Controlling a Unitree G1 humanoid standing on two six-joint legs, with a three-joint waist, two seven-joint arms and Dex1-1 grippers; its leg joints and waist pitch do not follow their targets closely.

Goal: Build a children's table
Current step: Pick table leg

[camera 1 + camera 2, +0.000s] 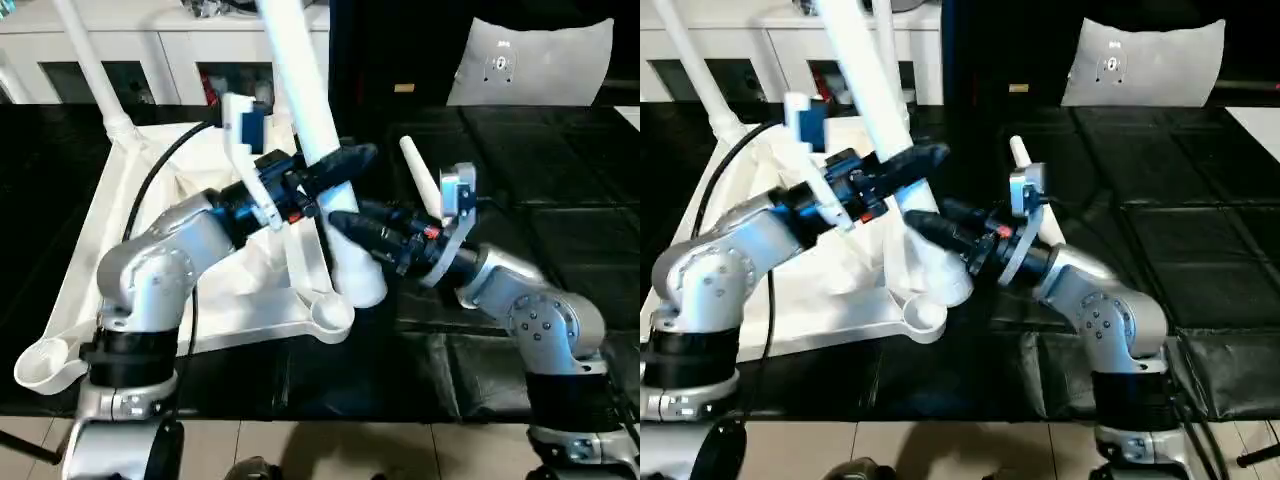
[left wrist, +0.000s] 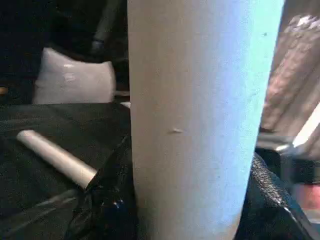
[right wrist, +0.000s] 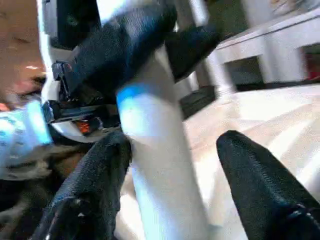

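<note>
The white tabletop (image 1: 150,270) lies upside down on the black table (image 1: 560,200). A white leg (image 1: 310,110) stands tilted in its near corner socket. The left gripper (image 1: 345,165) has its jaws clenched around that leg. The right gripper (image 1: 345,222), lower down, has its jaws released, one finger (image 3: 92,185) touching it

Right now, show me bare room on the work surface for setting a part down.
Free: black cover right of the loose leg, out to the white bag. Crowded: the table top and held leg, where both grippers meet.
</note>
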